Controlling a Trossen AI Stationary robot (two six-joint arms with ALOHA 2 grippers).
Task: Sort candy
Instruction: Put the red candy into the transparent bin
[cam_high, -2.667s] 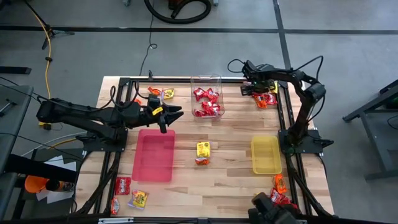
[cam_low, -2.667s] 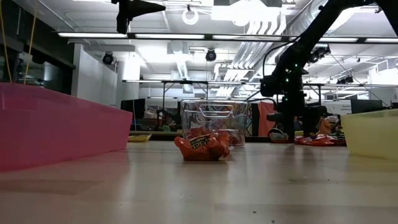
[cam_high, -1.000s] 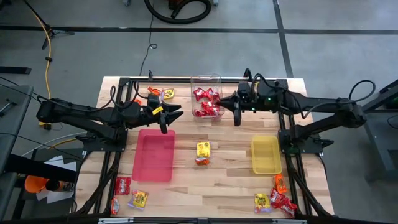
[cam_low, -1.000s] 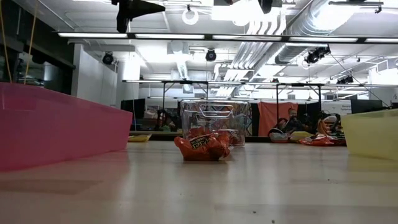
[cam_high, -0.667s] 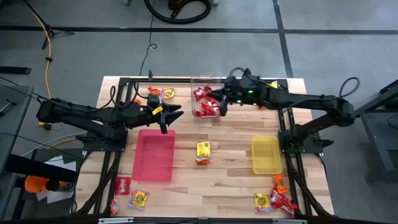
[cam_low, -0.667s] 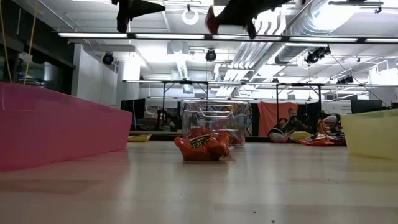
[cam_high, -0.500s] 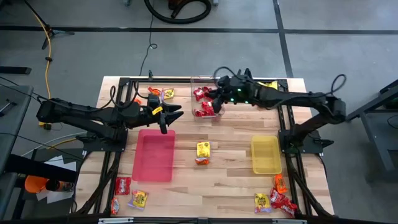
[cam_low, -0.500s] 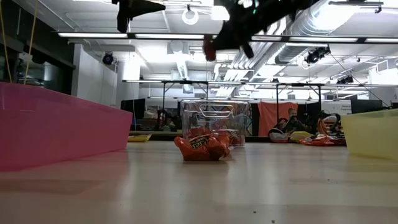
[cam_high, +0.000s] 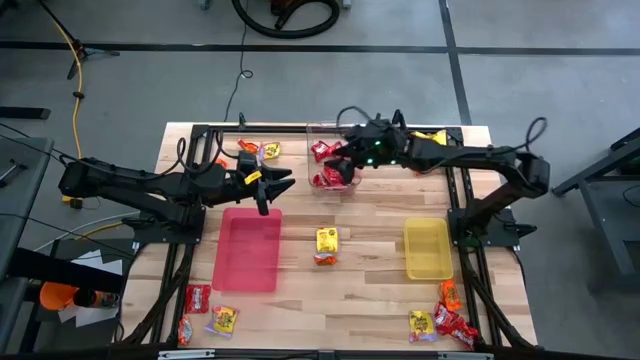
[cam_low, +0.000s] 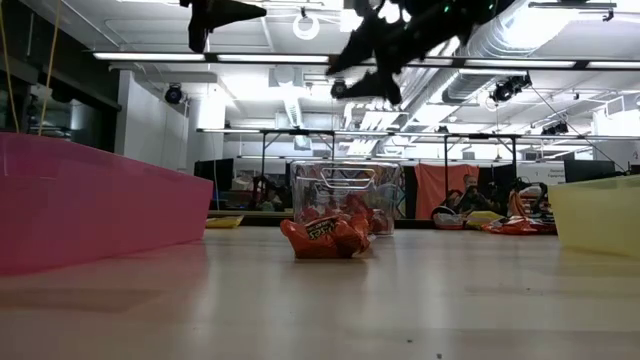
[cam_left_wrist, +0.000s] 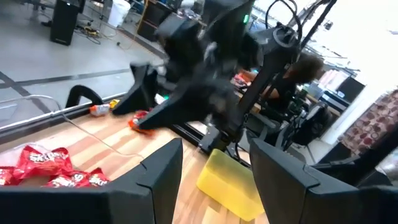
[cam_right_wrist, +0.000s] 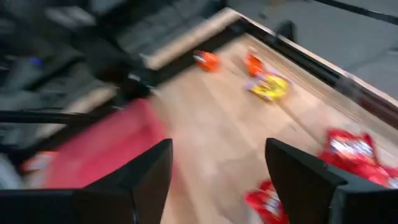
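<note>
The candy lies scattered. Red packets (cam_high: 330, 168) lie inside the clear tub (cam_high: 315, 130). A yellow packet (cam_high: 327, 238) and an orange one (cam_high: 325, 258) rest flat mid-table, and more packets lie near the table's corners. My right gripper (cam_high: 343, 160) hovers open and bare over the tub, well above its rim in the low view (cam_low: 362, 72). Its wrist view (cam_right_wrist: 217, 186) looks down on red packets (cam_right_wrist: 348, 149). My left gripper (cam_high: 272, 184) waits open above the far end of the pink tray (cam_high: 247, 250), and its wrist view (cam_left_wrist: 214, 180) shows nothing between its fingers.
The yellow tray (cam_high: 428, 248) sits toward the table's right side. Loose packets lie far left (cam_high: 258, 150), near left (cam_high: 198, 298), near right (cam_high: 452, 322) and far right (cam_high: 432, 137). Bare wood lies between the two trays. The black frame rails run along both sides.
My right arm has swung from right of the tub toward the table's left and far edge until its gripper is over the tub, rising well up in the low view. A red thing that showed at its fingertips half a second ago is gone now. My left arm has kept still.
</note>
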